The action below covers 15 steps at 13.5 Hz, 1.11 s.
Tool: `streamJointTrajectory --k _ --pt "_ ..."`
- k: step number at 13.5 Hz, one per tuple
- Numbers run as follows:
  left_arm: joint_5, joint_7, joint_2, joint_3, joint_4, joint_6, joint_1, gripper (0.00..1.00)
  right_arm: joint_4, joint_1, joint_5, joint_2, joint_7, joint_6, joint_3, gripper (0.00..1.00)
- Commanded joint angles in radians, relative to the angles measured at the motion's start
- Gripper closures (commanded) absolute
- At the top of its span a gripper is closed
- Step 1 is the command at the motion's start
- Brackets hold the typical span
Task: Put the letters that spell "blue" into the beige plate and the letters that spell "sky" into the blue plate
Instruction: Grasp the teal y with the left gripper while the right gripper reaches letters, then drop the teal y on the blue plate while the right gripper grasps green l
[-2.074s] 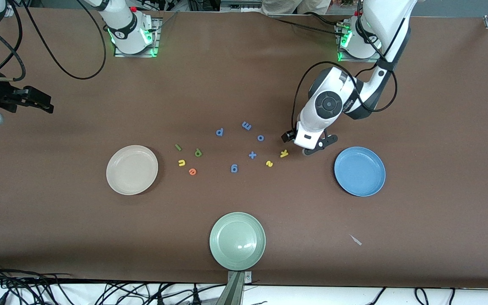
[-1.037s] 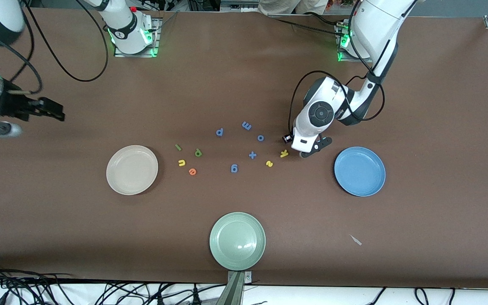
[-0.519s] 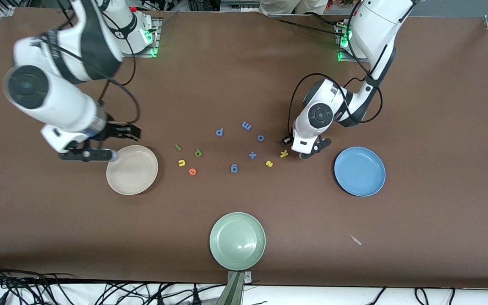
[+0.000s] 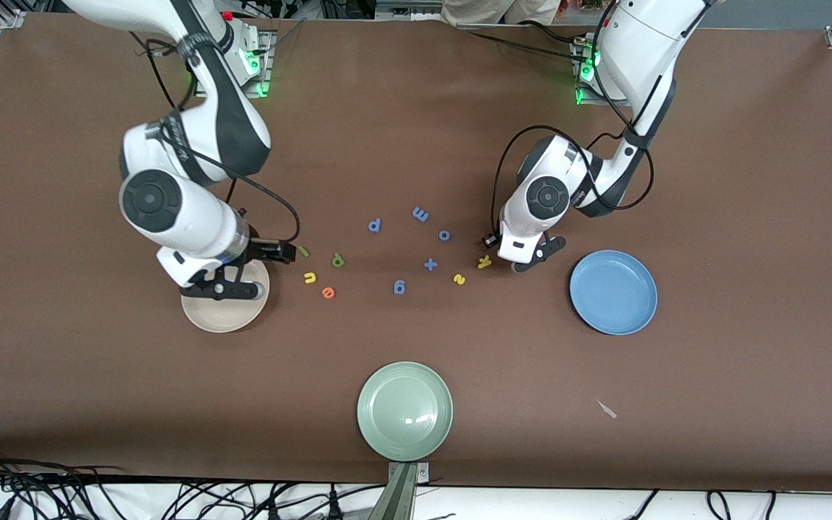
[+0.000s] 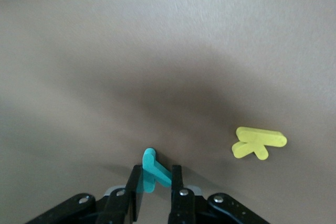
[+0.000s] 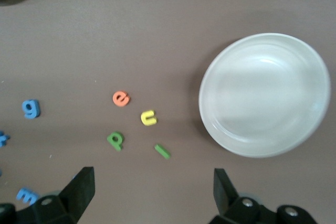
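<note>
**Left jaws pinch the teal y; right jaws spread wide above the beige plate's rim**

The left gripper is down at the table, and its jaws are pressed shut on the teal y, which sticks out from between the two fingers. Just beside those jaws lies the yellow k, apart from them and flat on the table. A little past the k, toward the right arm's end, sits the yellow s. The blue plate rests near the left gripper, toward the left arm's end of the table, with nothing in it.

The right gripper hangs in the air with its jaws spread wide and nothing between them. It is over the rim of the beige plate on the letters' side. In the right wrist view, the green l lies closest to the open jaws, roughly midway between the two fingers. Next out come the green b and the yellow u, then the orange e. All four lie loose on the table beside the beige plate, none of them on it.

Blue letters are scattered between the two grippers. A green plate sits nearest the front camera.
</note>
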Motion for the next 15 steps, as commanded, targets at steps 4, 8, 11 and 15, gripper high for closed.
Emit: streamJointTrajectory --k 4,8,11,15 --pt "0.093 0.034 -0.031 0.011 0.167 -0.26 0.064 0.9 -0.283 -0.012 -0.014 -0.058 -0.249 0.25 0.056 0.0" --pt "0.143 0.128 -0.03 0.011 0.183 -0.263 0.121 0.9 -0.397 -0.025 -0.07 -0.049 -0.401 0.403 0.07 0.0" --pt "0.189 0.181 -0.005 0.024 0.195 -0.263 0.167 0.9 -0.467 -0.025 -0.115 -0.029 -0.405 0.505 0.078 0.0" --pt "0.248 0.246 0.029 0.027 0.198 -0.252 0.224 0.89 -0.469 -0.022 -0.119 0.001 -0.405 0.536 0.088 0.08"
